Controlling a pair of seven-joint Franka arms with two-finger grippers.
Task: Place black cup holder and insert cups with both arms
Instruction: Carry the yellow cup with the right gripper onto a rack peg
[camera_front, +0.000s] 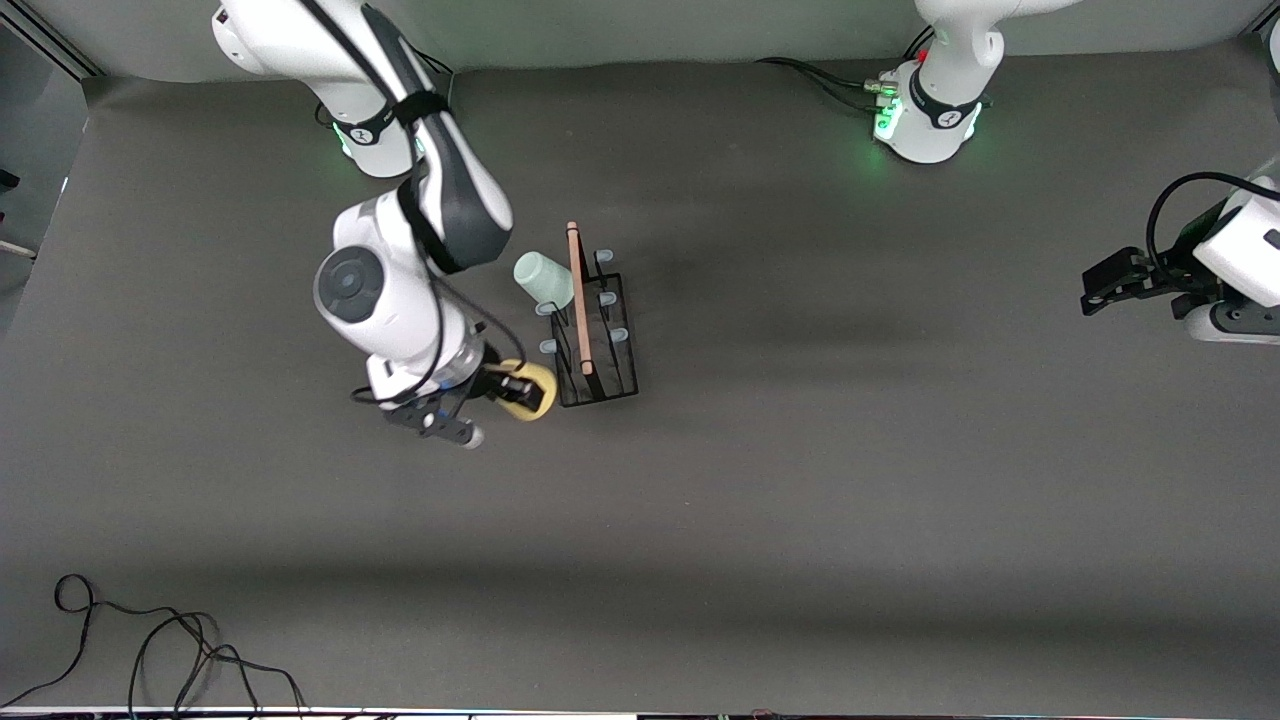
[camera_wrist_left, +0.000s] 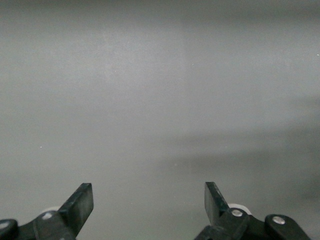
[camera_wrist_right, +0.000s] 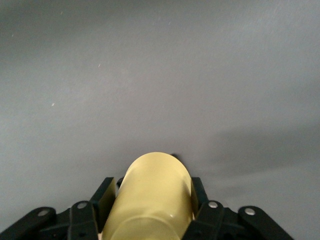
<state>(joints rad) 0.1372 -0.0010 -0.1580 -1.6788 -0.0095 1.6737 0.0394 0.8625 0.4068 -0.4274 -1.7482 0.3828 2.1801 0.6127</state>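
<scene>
The black cup holder (camera_front: 598, 340) stands on the grey table mid-way along it, its wooden rod handle (camera_front: 578, 300) on top. A pale green cup (camera_front: 543, 280) hangs tilted on one of its pegs, on the side toward the right arm's end. My right gripper (camera_front: 521, 387) is shut on a yellow cup (camera_front: 533, 390), right beside the holder's corner nearest the front camera. In the right wrist view the yellow cup (camera_wrist_right: 155, 197) fills the gap between the fingers (camera_wrist_right: 103, 197). My left gripper (camera_front: 1100, 290) waits open, holding nothing, at the left arm's end of the table; it (camera_wrist_left: 149, 200) sees only bare table.
Loose black cables (camera_front: 150, 650) lie at the table's edge nearest the front camera, toward the right arm's end. The two arm bases (camera_front: 935, 110) stand along the table's edge farthest from the front camera.
</scene>
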